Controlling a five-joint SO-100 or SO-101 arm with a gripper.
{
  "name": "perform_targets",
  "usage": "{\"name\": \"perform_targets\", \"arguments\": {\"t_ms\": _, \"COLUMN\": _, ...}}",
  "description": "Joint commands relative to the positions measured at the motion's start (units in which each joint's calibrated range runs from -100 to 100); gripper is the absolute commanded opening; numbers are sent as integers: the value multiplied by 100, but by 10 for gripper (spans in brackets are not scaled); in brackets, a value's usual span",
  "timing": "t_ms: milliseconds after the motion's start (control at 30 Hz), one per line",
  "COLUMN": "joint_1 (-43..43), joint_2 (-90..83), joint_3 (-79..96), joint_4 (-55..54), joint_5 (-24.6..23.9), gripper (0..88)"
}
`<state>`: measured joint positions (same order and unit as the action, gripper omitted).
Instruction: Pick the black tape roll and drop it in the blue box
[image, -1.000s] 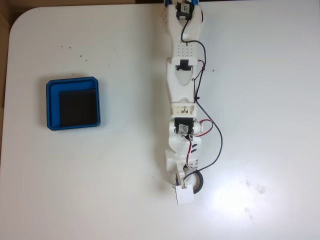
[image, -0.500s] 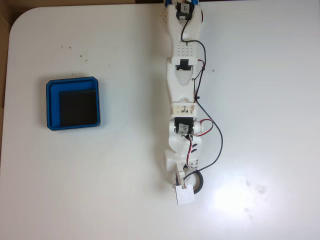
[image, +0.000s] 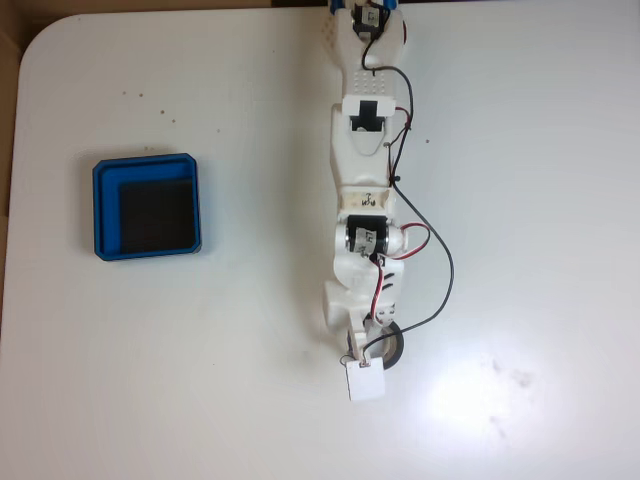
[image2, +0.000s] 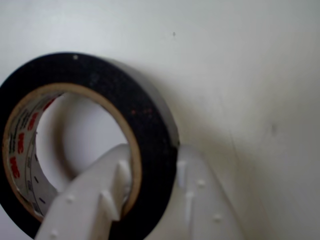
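In the fixed view the white arm (image: 365, 210) reaches down the picture from the top edge across a white tabletop (image: 200, 380), with red and black wires (image: 440, 270) looping along its right side. At its lower tip the end effector (image: 372, 350) sits over the black tape roll (image: 393, 349), whose dark ring shows just to the right of the tip, partly hidden under the white plastic. A small white square part of the end effector shows just below the roll, right at the arm's tip. The blue box (image: 100, 215) rests well apart from all this, far to the left in the fixed view, a shallow tray with a bright blue rim and a black floor, nothing lying in it. The wrist view gives the grip up close: the black tape roll (image2: 145, 130) stands tilted against the pale surface, its tan inner core carrying red lettering on the left, and the end effector (image2: 150, 185) is clamped on the roll's wall at the lower right, one white finger (image2: 95, 195) reaching into the hole against the inner core and the other white finger (image2: 200, 200) pressed on the outer black face. The ring's wall fills the gap between the two fingers. Whether the roll touches the tabletop or is raised off it cannot be told. A few small dark specks dot the tabletop near the upper left in the fixed view
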<state>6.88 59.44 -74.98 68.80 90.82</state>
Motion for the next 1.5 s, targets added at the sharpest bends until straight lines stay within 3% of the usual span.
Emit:
{"name": "perform_targets", "arguments": {"t_ms": 0, "joint_1": 216, "joint_2": -986, "joint_3": -346, "joint_4": 513, "joint_5": -19, "gripper": 9}}
{"name": "perform_targets", "arguments": {"t_ms": 367, "joint_1": 1418, "joint_2": -2198, "joint_3": -355, "joint_4": 1668, "joint_5": -28, "gripper": 9}}
{"name": "perform_targets", "arguments": {"t_ms": 667, "joint_1": 2961, "joint_2": -2625, "joint_3": -364, "joint_4": 2295, "joint_5": -28, "gripper": 10}}
{"name": "perform_targets", "arguments": {"t_ms": 1467, "joint_1": 4857, "joint_2": -2558, "joint_3": -328, "joint_4": 2270, "joint_5": -45, "gripper": 10}}
